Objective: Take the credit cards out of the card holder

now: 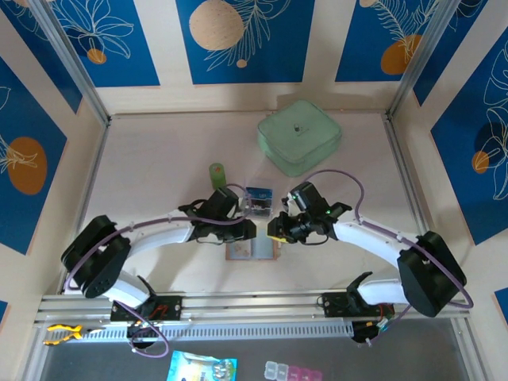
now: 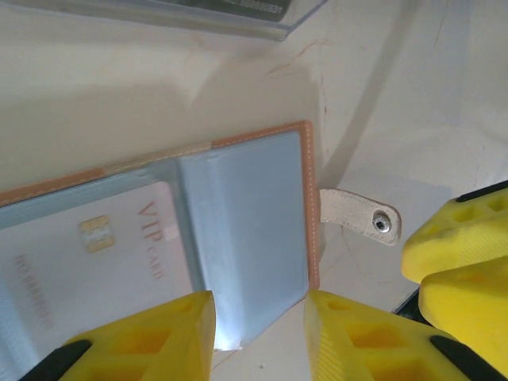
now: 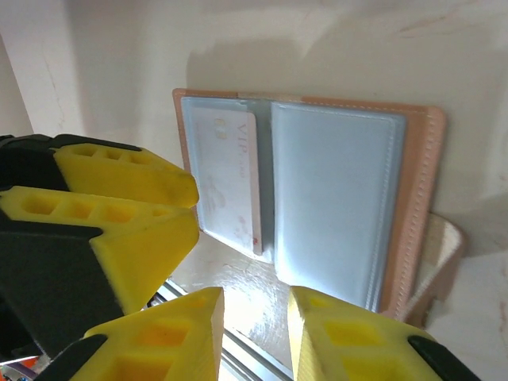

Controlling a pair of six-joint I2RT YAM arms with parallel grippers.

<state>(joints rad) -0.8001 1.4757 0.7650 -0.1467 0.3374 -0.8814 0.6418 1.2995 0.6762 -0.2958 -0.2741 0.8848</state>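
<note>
My left fingers (image 2: 151, 337) stand partly open and grip nothing. The near corner of the card holder (image 2: 246, 214) shows in the gap between them, lying flat on the pale surface (image 2: 413, 95). My right fingers (image 3: 349, 341) are also parted and empty, poised at the holder's near edge from the other side, close beside the left pair.

The card holder is spread open in the middle of the surface, just ahead of both arms, with a tan rim around two grey-blue panels. One pale card (image 2: 103, 254), printed VIP, sits in one pocket with its long edge by the centre fold. The other panel looks empty. A strap (image 2: 361, 218) with a snap sticks out from the holder's side. A clear box (image 1: 259, 200) with something dark blue inside lies just beyond the holder.

I judge the step in hand is drawing out that pale card. To do it well, one pair of fingers should press the empty panel flat so the holder cannot slide. The other pair should nip the card's exposed edge and pull low and straight along the pocket's opening. A steep lift would likely drag the whole holder up.
</note>
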